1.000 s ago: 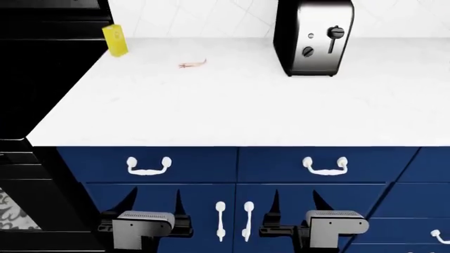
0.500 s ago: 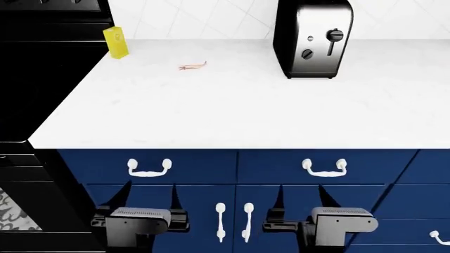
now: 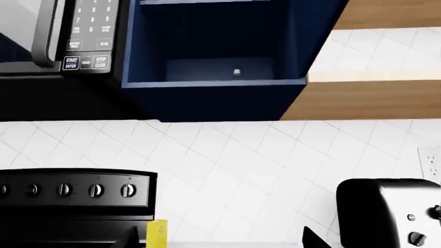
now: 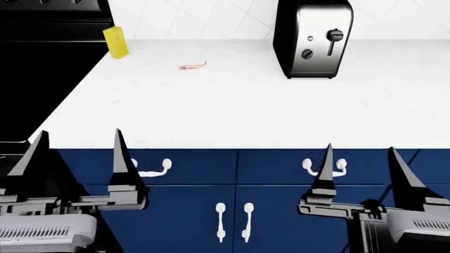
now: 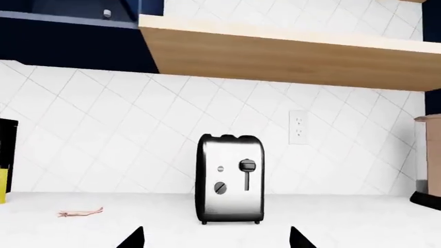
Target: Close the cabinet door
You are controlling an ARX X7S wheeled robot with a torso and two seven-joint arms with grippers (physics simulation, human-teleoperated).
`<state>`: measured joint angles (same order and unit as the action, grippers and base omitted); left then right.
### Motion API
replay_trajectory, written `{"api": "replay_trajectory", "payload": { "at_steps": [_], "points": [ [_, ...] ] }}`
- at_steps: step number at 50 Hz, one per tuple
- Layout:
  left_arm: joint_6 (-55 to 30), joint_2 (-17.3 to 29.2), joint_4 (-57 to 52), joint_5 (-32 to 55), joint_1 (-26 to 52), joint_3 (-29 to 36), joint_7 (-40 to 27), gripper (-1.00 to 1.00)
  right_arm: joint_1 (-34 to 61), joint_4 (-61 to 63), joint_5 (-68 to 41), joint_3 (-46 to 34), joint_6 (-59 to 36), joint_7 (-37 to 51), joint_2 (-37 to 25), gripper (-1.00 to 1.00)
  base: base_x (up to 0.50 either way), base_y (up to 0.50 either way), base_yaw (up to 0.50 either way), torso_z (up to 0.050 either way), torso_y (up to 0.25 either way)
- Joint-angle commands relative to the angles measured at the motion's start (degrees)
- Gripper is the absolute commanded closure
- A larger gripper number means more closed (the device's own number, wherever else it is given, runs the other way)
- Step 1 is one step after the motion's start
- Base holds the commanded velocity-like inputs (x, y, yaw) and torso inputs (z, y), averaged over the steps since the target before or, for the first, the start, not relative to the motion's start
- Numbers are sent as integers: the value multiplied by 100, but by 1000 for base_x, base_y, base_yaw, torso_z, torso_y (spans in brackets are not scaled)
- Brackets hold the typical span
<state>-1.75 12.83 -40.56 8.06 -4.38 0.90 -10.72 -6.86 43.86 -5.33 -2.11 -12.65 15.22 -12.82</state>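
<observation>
The left wrist view shows a blue upper cabinet standing open, its dark inside and a small shelf pin visible. A blue panel slanting along the opening's right side looks like the cabinet door swung out. The open cabinet is out of the head view. Level with the counter's front edge, my left gripper is open and its fingers point up. My right gripper is open too and holds nothing. In each wrist view only the dark fingertips show, far below the cabinet.
A white counter carries a chrome toaster, a yellow box and a small pinkish scrap. A black stove stands left, a microwave above it. Wooden panels run beside the cabinet. Blue lower doors face me.
Both grippers have risen from low in front of the lower cabinet doors to the counter's edge. Their fingers now look much larger and point upward.
</observation>
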Motion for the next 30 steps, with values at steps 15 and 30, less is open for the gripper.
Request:
{"api": "replay_trajectory", "payload": {
  "at_steps": [15, 30],
  "points": [
    [171, 161, -684, 107, -292, -184, -128, -100, -170, 682, -535, 323, -309, 133, -121, -100, 0, 156, 0, 0, 0],
    [144, 211, -642, 139, -254, -210, -205, -100, -144, 689, -586, 269, -351, 166, -171, -100, 0, 500, 0, 0, 0]
  ]
}}
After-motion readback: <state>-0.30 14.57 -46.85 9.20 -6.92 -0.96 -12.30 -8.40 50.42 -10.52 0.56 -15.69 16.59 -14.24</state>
